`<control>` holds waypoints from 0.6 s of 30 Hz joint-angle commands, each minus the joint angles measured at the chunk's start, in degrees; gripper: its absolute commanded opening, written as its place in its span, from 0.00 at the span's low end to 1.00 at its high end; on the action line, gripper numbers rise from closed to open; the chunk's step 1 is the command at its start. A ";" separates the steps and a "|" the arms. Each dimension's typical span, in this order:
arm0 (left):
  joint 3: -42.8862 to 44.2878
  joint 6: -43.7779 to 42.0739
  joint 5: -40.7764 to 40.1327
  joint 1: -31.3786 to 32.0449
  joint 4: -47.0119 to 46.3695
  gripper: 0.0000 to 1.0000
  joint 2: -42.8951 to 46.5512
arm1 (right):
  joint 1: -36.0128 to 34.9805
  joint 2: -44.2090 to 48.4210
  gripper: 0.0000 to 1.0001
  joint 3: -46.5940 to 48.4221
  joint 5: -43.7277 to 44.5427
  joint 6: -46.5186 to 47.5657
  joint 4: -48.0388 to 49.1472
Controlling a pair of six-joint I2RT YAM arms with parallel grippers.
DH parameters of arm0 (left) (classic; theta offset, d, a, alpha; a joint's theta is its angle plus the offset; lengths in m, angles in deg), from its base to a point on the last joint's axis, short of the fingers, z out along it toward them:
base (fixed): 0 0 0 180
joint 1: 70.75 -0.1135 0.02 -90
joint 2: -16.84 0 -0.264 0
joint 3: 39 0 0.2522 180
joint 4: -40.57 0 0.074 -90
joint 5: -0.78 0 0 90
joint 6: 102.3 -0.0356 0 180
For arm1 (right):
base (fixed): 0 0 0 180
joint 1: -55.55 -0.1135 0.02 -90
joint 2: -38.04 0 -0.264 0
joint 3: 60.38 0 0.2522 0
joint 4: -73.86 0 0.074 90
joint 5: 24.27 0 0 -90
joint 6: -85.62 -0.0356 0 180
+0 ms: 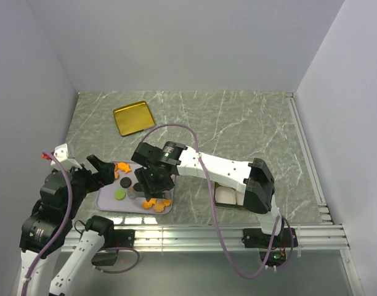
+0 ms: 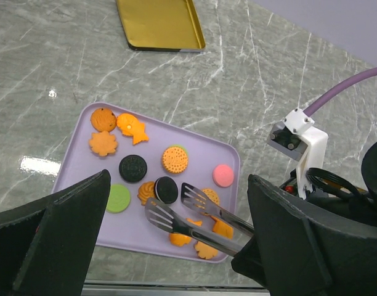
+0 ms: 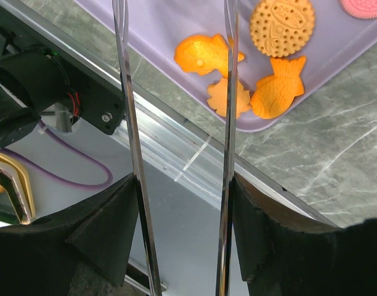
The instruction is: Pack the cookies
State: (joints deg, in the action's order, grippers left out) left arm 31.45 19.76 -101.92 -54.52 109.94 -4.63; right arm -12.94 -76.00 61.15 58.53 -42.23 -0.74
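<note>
— Many small flat cookies [image 2: 174, 159] are seen on the lilac plastic tray [image 2: 153, 139]; none seems packed.
— Steel tongs [image 2: 201, 213] are clenched by the right claw [image 3: 182, 185]; the left claw [image 1: 105, 168] is splayed, empty.

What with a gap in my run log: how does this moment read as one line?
right tool: holds tongs | tongs: open over cookies on purple tray | left tool: open

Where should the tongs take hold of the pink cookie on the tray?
Pinch the pink cookie across its rim, bringing the tongs straight down from above. It lies flat on the tray, so only its thin edge offers a hold. It sits apart from the other cookies but near the tray's wall, so probably keep both tips clear of the wall side.
</note>
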 commanded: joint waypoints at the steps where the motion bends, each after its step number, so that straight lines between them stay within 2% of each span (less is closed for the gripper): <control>1: 0.00 -1.29 0.85 0.12 -1.74 0.99 0.29 | -0.33 -0.04 0.64 2.62 -0.36 0.32 1.51; 18: -0.17 -1.20 1.20 0.12 -1.74 0.99 0.12 | -0.33 -2.77 0.63 2.80 -0.53 -1.09 3.09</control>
State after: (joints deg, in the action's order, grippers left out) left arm 31.27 19.76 -101.47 -54.52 109.88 -4.63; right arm -12.94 -77.88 61.19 58.55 -42.69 0.64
